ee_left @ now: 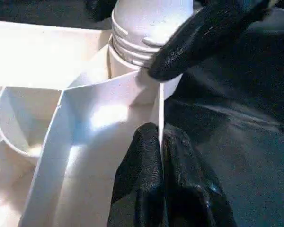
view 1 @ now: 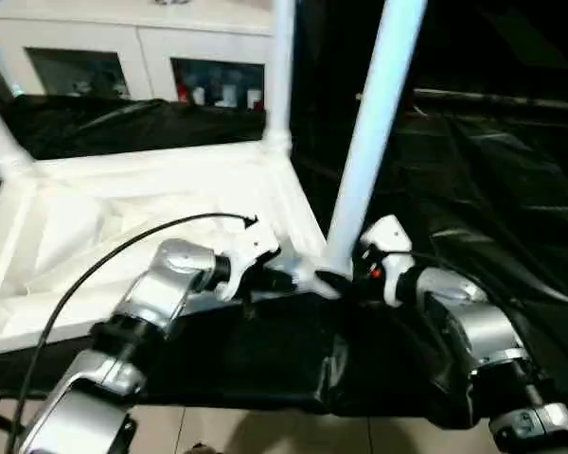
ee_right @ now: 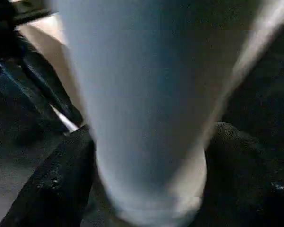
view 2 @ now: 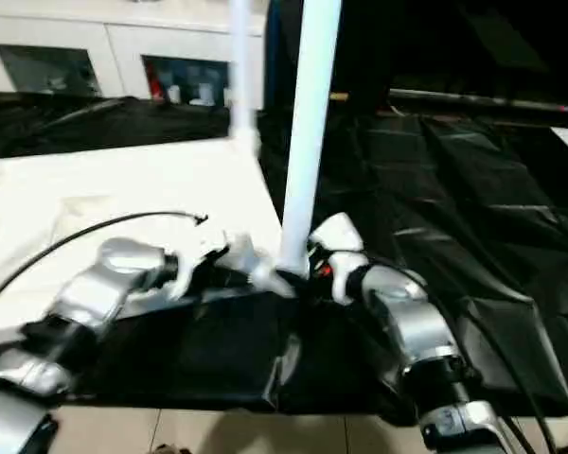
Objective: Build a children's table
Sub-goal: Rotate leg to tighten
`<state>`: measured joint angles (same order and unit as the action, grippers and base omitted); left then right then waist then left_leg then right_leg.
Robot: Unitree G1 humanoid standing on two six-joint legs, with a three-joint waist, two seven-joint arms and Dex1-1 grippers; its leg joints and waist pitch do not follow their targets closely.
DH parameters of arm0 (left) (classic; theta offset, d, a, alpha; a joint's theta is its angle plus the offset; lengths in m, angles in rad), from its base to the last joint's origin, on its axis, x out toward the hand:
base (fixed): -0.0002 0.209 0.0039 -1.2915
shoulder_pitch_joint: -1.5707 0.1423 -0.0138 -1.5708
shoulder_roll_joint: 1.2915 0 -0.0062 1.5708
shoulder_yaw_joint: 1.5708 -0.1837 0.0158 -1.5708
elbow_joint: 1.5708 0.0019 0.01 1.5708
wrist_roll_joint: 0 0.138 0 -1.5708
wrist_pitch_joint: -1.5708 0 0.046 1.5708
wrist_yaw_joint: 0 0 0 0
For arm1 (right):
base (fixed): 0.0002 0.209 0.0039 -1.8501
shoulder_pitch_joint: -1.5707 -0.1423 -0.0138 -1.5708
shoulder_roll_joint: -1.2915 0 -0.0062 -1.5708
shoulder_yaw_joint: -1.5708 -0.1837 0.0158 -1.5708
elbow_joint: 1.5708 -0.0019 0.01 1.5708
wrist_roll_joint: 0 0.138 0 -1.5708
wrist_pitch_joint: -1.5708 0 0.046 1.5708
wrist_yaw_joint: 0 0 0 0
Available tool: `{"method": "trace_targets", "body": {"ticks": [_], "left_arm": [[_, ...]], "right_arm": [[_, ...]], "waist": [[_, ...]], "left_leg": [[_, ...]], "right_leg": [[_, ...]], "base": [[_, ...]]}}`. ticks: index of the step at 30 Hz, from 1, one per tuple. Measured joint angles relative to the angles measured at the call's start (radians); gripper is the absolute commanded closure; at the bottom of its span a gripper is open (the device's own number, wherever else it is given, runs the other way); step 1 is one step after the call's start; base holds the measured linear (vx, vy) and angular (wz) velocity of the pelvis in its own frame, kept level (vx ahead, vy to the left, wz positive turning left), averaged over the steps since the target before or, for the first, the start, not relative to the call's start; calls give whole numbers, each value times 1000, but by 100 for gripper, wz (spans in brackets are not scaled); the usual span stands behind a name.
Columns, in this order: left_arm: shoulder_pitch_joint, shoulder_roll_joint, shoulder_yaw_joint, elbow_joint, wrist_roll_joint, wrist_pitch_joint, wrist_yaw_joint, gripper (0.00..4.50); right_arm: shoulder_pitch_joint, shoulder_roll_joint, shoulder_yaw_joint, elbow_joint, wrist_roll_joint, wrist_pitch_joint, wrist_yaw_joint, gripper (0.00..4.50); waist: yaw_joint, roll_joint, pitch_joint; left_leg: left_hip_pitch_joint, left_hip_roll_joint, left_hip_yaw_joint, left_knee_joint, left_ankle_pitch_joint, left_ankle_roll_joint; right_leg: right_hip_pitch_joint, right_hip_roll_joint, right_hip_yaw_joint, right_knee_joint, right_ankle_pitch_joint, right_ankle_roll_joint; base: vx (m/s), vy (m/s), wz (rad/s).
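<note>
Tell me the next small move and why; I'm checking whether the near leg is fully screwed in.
Probably twist the near leg further into its corner socket with the right gripper, which sits at the leg's base. In the left wrist view bare threads show above the socket, so the leg seems not fully seated. The left gripper pinches the rim of the table top, bracing it.

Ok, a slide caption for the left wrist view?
Left tool shut on the top's rim beside the corner socket where a leg stands threaded in.
</note>
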<state>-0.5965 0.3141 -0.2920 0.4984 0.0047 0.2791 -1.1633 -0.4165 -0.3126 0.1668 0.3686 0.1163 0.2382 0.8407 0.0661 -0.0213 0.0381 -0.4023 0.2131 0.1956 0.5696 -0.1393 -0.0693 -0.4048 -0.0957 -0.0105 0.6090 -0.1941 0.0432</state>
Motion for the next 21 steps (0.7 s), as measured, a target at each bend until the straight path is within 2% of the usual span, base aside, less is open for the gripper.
{"method": "trace_targets", "body": {"ticks": [4,5,7,10,16,21], "left_arm": [[3,10,0,-3,-4,0,-23,450],[5,13,0,-3,-4,0,-25,450],[6,16,1,-3,-6,0,-25,450],[8,18,1,-8,-8,4,-25,450],[13,21,3,-19,-10,15,-23,450],[5,7,13,7,3,4,41,450]], "right_arm": [[5,-34,18,-32,1,15,50,73],[13,-41,18,-39,3,17,56,98],[20,-41,19,-41,7,17,62,107],[21,-40,22,-41,8,17,65,143],[22,-34,23,-41,10,21,65,171],[20,36,-10,-6,7,26,-58,174]], "waist": [[3,0,0],[4,0,0],[3,0,0],[1,0,0],[-2,-1,1],[-7,-2,0]], "left_leg": [[0,-1,1,1,0,0],[0,-1,1,1,0,0],[1,-1,1,0,0,0],[1,-1,1,0,0,0],[1,-1,1,1,0,0],[1,-1,1,2,0,0]], "right_leg": [[0,-1,1,0,0,0],[0,0,0,0,0,0],[0,0,0,1,0,0],[0,1,0,1,0,0],[0,1,0,1,0,0],[0,1,1,2,1,-1]], "base": [[0,0,0],[0,0,0],[0,0,0],[0,0,0],[0,0,0],[0,0,0]]}}
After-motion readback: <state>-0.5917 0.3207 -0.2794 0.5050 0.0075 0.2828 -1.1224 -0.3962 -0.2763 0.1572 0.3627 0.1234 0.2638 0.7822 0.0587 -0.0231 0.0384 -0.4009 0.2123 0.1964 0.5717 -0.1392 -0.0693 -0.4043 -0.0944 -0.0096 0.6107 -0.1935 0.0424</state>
